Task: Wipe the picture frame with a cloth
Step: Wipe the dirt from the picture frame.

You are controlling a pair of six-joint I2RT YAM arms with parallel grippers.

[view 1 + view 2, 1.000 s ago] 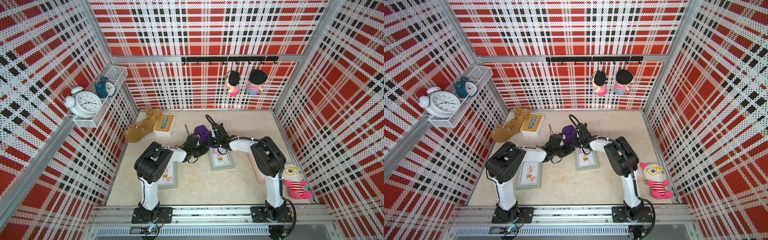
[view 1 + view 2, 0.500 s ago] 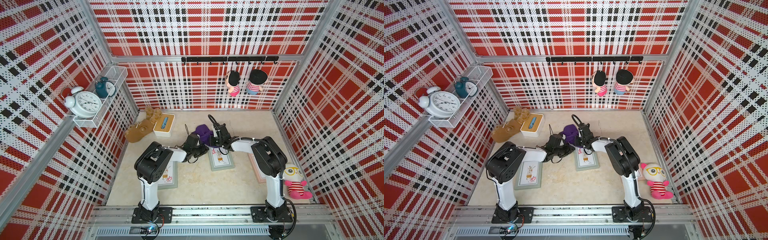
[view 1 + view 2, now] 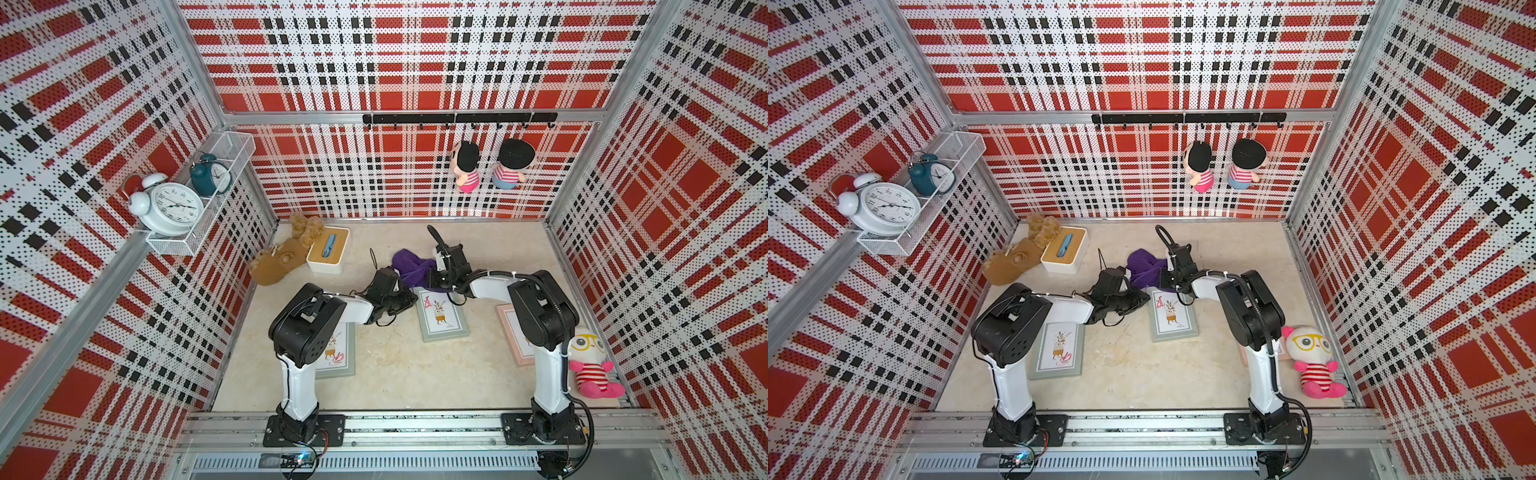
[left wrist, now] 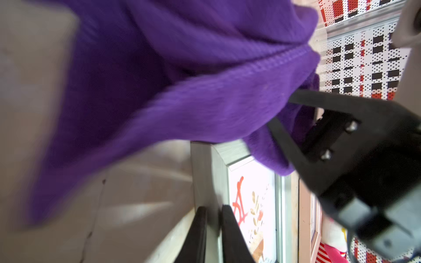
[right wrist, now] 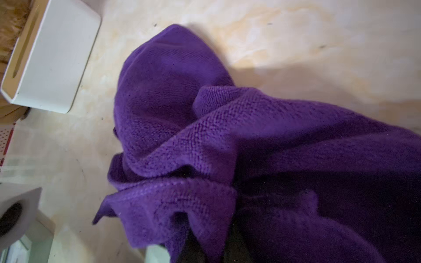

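Observation:
The purple cloth lies bunched on the floor, and one fold overlaps the far end of the middle picture frame. My right gripper is shut on the cloth, which wraps round and hides its fingertips. My left gripper is shut on the grey border of the picture frame, one finger on each side of it. In the left wrist view the cloth hangs over the frame's corner.
Another grey frame lies by the left arm's base and a pink frame by the right arm. A white box with a wooden lid and a tan plush toy sit back left. A pink doll sits at right.
My right gripper has shifted slightly to the right, dragging the cloth with it. The left gripper stays on the frame's edge.

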